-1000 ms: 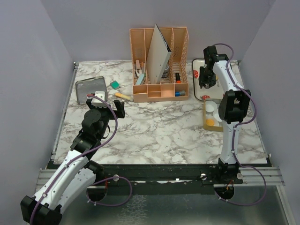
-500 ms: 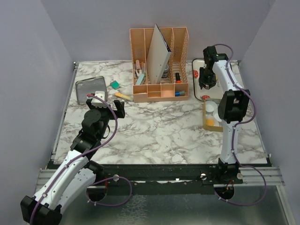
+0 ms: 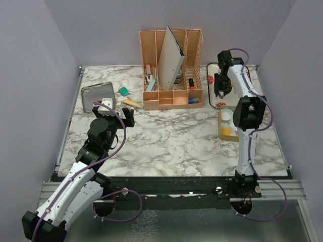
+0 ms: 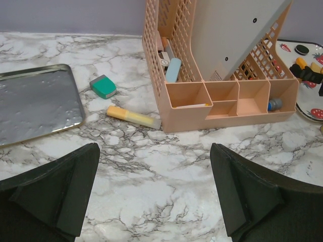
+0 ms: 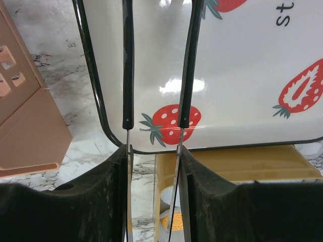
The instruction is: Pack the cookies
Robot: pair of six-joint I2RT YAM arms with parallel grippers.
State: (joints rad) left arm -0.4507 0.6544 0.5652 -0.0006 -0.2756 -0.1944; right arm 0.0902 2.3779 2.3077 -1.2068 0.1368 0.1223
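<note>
Right end effector (image 5: 153, 151): dull black fingers pressed onto the bare metal arms of slim tongs (image 5: 127, 75). The arms wear glossy black sleeves further out and stand apart; the tips run off the top of the frame.

Under the tongs is a glossy white tray with a black rim and red strawberry prints (image 5: 242, 75), flat on the table. In the left wrist view, small orange-yellow cookies (image 4: 301, 62) lie on this tray at the far right edge of the frame, with a dark round piece just above them.

Touching the tray's lower edge is a squat mustard-yellow open box (image 5: 237, 161). One orange cookie sits at the bottom of it, and the top view shows a white paper cup (image 3: 226, 116) in it as well.

Left end effector (image 4: 154, 201): matte black fingers spread wide, nothing between them, above the white, grey-veined marble-pattern table (image 3: 166, 146).

Centre of the left wrist frame: a peach plastic lattice desk organiser (image 4: 222, 101).
- A flat grey panel (image 4: 237, 35) leans in its tall slots.
- A small blue item sits in a lower right compartment.

Left of the organiser, all lying apart from each other:
- a yellow marker (image 4: 132, 116)
- a teal block (image 4: 103, 86)
- a shiny rounded-corner metal tray (image 4: 35, 101)
</note>
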